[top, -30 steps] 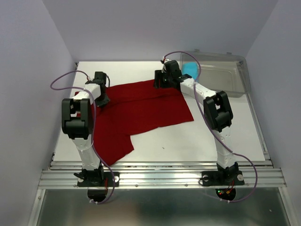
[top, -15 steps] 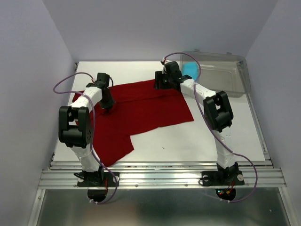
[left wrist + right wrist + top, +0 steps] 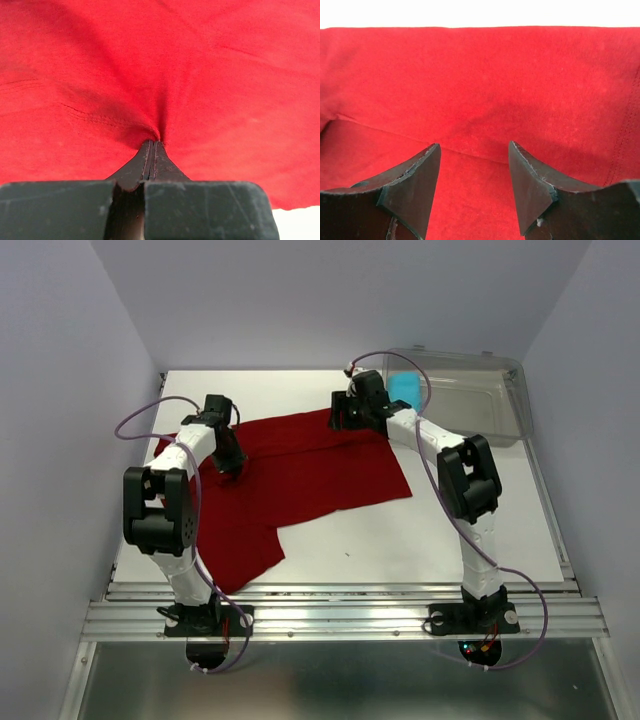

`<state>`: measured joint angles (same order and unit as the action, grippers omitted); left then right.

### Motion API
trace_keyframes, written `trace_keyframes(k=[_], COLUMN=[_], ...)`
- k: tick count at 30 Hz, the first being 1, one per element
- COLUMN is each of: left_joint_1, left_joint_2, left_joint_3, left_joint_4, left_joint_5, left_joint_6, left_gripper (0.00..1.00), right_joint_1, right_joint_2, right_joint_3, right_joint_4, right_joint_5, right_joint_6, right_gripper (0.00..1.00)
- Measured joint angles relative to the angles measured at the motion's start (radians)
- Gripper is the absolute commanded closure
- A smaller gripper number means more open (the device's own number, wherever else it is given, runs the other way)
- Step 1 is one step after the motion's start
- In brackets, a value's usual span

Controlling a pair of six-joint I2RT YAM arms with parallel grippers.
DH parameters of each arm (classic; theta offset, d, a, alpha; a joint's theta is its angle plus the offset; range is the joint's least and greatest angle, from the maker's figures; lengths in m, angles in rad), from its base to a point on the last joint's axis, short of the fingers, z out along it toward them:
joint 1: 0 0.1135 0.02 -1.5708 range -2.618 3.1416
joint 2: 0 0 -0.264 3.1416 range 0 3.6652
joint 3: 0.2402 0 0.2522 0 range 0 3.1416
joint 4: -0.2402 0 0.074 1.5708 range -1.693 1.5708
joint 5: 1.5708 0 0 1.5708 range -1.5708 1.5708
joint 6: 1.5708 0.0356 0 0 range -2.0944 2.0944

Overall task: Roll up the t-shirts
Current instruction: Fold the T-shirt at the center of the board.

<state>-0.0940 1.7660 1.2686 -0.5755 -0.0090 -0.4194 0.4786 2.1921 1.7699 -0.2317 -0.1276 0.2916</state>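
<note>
The dark red t-shirt (image 3: 300, 475) lies spread on the white table, one flap reaching toward the front. My left gripper (image 3: 230, 462) is over its left part, shut on a pinch of the red cloth (image 3: 155, 132), which puckers at the fingertips. My right gripper (image 3: 340, 418) is at the shirt's far edge, open, its fingers (image 3: 415, 180) just above the red cloth (image 3: 480, 90) with nothing between them. The light cyan-blue t-shirt (image 3: 405, 387) sits as a compact roll in the clear bin.
The clear plastic bin (image 3: 480, 405) stands at the back right of the table (image 3: 450, 540). Grey walls close in the left, right and back. A metal rail (image 3: 340, 615) runs along the near edge by the arm bases.
My left gripper has moved right and a little nearer, still over the cloth, dragging it. The right arm has barely moved.
</note>
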Motion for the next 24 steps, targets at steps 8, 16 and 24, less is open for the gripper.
trace_keyframes(k=[8, 16, 24], left_joint_1=[0.000, 0.004, 0.154], left_joint_2=[0.000, 0.016, -0.056], left_joint_3=[0.026, 0.024, 0.063], left_joint_4=[0.004, -0.007, -0.050], left_joint_5=[0.121, 0.166, 0.078], left_joint_6=[-0.002, -0.002, 0.036], left_gripper=[0.92, 0.44, 0.69], right_joint_1=[0.000, 0.000, 0.000], right_joint_2=[-0.019, -0.021, -0.034], right_joint_3=[-0.002, -0.020, -0.038], right_joint_4=[0.010, 0.015, 0.016], right_joint_5=[0.000, -0.003, -0.006], right_joint_6=[0.000, 0.001, 0.001], right_gripper=[0.35, 0.35, 0.35])
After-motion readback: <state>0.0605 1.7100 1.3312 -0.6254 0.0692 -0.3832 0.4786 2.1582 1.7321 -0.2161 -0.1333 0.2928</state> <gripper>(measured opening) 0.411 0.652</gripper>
